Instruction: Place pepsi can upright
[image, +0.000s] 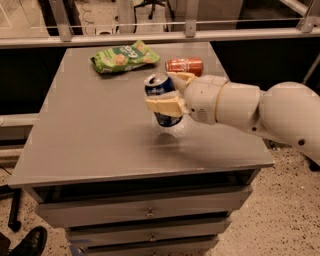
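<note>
The pepsi can (159, 86) is a blue drink can with a silver top. It stands nearly upright, tilted slightly, just above or on the grey tabletop (95, 130) near its middle right. My gripper (167, 92) reaches in from the right on a white arm and is shut on the pepsi can. One tan finger (162, 105) crosses the can's front and the other shows behind its top. The can's lower end is close to the table surface; I cannot tell whether it touches.
An orange soda can (184, 65) lies on its side behind the gripper. A green snack bag (123, 56) lies at the table's back. Drawers (145, 212) sit under the tabletop. A rail runs behind the table.
</note>
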